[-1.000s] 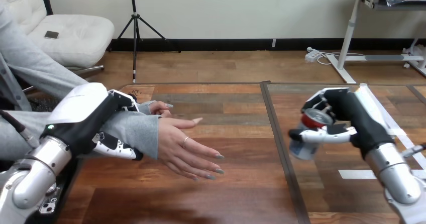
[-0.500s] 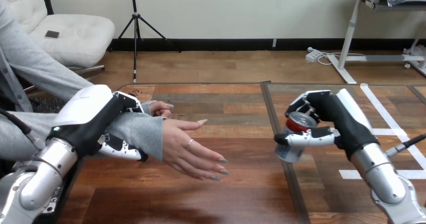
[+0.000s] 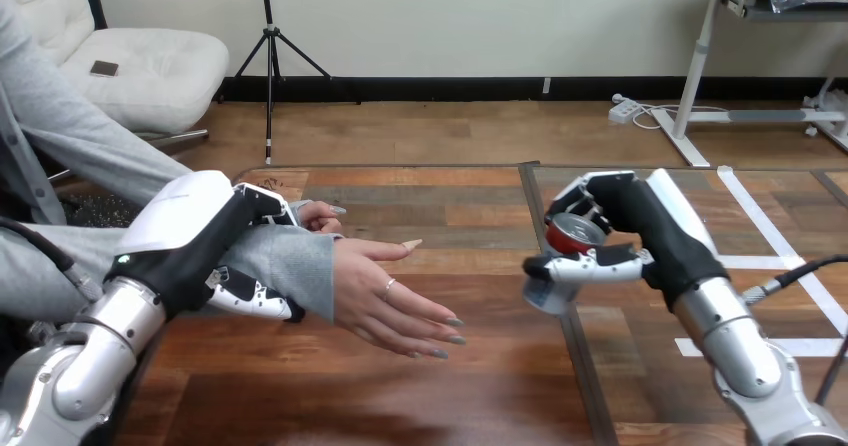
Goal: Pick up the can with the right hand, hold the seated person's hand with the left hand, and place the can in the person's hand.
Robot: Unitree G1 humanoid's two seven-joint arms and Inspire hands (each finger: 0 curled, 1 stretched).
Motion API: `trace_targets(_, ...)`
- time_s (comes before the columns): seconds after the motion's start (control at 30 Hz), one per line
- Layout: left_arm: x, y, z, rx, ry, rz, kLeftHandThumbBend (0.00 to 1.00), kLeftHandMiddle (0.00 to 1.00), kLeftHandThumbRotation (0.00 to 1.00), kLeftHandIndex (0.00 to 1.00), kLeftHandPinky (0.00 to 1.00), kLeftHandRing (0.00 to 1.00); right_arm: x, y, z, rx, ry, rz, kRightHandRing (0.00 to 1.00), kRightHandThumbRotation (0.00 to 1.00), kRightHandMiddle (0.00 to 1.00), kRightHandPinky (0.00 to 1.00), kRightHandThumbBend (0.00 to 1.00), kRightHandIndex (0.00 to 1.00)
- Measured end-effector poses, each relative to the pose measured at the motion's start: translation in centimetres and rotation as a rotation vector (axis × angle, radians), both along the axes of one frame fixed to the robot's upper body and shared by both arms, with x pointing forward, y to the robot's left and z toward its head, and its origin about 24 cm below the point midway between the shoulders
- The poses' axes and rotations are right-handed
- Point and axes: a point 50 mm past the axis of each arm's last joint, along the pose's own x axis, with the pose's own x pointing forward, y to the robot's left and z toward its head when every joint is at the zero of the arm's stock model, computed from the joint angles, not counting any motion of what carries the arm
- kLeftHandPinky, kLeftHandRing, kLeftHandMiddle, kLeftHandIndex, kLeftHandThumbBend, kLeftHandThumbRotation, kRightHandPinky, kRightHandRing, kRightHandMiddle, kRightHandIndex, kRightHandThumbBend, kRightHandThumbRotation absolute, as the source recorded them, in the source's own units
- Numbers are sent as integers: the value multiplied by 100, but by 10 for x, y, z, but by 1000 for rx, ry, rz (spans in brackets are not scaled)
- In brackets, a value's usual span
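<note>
We are holding the can [image 3: 563,258] above the worktop [image 3: 480,376], our right hand [image 3: 640,231] curled round it, near the person's hand [image 3: 390,296]. Our left hand [image 3: 200,236] is gripping the person's wrist [image 3: 305,271] with curled fingers. We are judging that the handover is beginning: the can must next come down onto that hand.

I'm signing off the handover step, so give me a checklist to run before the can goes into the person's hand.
1. Can gripped by right hand: ok, fingers and thumb curled round it.
2. Left hand holding the person's wrist: ok, fingers curled round the sleeve.
3. Person's hand open: ok, fingers straight, holding nothing.
4. Way between can and person's hand: ok, bare table below.
5. Can over the palm: not ok, apart, to its right.
</note>
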Motion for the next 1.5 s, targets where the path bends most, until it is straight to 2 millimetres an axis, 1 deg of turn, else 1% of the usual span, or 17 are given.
trace_targets(0.13,0,-2,-1,-8,3,2,72,40,0,45,29,33,1,6,1,5,-8,10,22,0,36,19,80,43)
trace_targets(0.4,0,-4,-3,-22,6,1,72,39,0,45,28,32,5,17,3,4,-18,43,31,0,41,27,78,43)
trace_targets(0.63,1,-8,-5,-37,-3,4,72,38,0,45,26,30,8,27,7,26,-37,68,34,0,42,31,77,44)
trace_targets(0.73,1,-9,-5,-44,-8,5,72,37,0,45,25,30,9,32,9,35,-40,79,34,0,42,31,77,44)
trace_targets(0.8,1,-10,-6,-48,-11,6,72,37,0,44,25,29,11,35,10,42,-40,84,32,0,41,29,77,44)
trace_targets(0.93,1,-11,-6,-57,-17,8,72,36,0,44,24,29,13,42,12,53,-46,93,31,0,41,27,77,44)
trace_targets(1.27,1,-13,-7,-65,-16,7,71,38,0,45,26,31,16,56,18,69,-68,126,27,0,39,23,77,44)
trace_targets(1.5,1,-14,-8,-71,-14,7,71,38,0,44,26,31,17,64,19,71,-73,152,27,0,39,23,76,43)
